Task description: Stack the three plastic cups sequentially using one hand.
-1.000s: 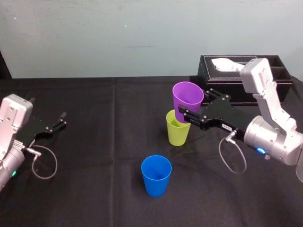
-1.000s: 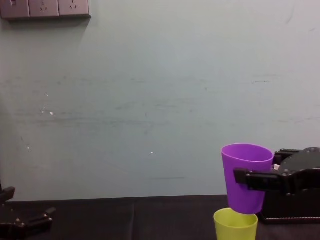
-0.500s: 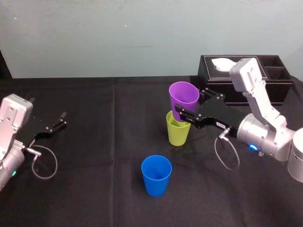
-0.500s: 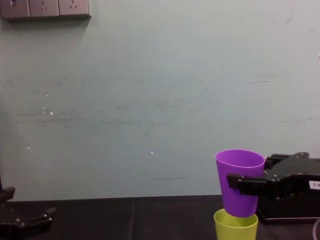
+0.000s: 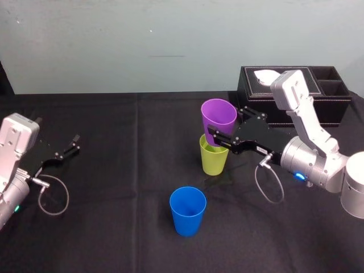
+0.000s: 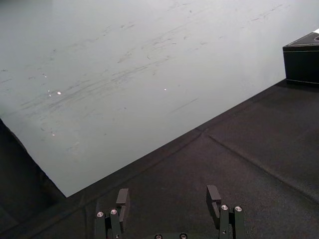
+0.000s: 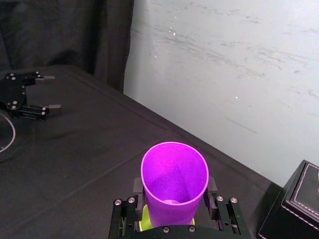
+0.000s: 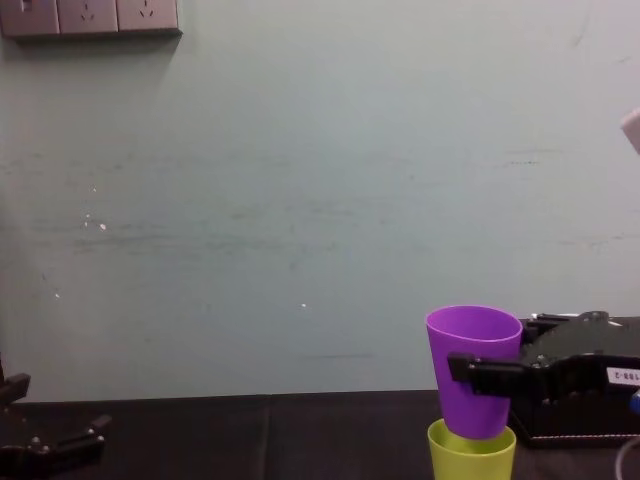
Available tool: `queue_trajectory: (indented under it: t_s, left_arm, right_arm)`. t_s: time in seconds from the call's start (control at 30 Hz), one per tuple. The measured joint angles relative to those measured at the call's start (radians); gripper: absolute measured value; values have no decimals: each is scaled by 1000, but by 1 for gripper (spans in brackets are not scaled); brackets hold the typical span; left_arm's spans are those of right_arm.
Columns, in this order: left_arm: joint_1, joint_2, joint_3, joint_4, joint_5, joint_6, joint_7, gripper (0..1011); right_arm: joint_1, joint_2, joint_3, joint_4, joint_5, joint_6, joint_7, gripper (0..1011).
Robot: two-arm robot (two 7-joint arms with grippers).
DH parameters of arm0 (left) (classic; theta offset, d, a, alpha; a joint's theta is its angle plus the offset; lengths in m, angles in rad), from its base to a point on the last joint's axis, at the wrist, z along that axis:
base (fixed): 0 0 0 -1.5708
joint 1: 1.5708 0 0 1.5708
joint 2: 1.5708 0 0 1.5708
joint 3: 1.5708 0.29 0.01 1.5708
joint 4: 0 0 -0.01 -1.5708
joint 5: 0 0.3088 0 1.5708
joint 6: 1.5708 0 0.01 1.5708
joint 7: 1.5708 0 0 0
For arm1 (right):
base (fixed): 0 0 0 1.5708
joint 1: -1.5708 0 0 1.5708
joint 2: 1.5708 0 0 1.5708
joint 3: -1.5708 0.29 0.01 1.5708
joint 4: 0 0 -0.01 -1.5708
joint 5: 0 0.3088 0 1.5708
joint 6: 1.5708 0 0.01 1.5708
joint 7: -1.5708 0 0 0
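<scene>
My right gripper is shut on the purple cup, one finger on each side of it, as the right wrist view confirms. The purple cup stands slightly tilted, with its base dipping into the mouth of the yellow-green cup, which stands on the table. From the side, the yellow-green cup's rim surrounds the purple base. The blue cup stands alone, upright and nearer to me. My left gripper hangs open above the cloth at the far left, with nothing between its fingers.
A black tissue box stands at the back right, just behind the right arm. The black tablecloth lies bare between the cups and the left gripper. A pale wall closes off the back.
The right gripper has lowered the purple cup and shifted it slightly left, so its base has sunk from above the yellow-green cup into its mouth. The left arm has not moved.
</scene>
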Motion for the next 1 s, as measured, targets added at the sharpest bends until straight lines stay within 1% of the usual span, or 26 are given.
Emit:
queue_trajectory:
  t_s: [0.3, 1.0]
  left_arm:
    - [0, 0, 0, 0, 0, 0, 0, 1010]
    - [0, 0, 0, 0, 0, 0, 0, 1010]
  right_arm:
    - [0, -4, -3, 12, -4, -1, 5, 720]
    - [13, -24, -10, 68, -14, -16, 12, 720]
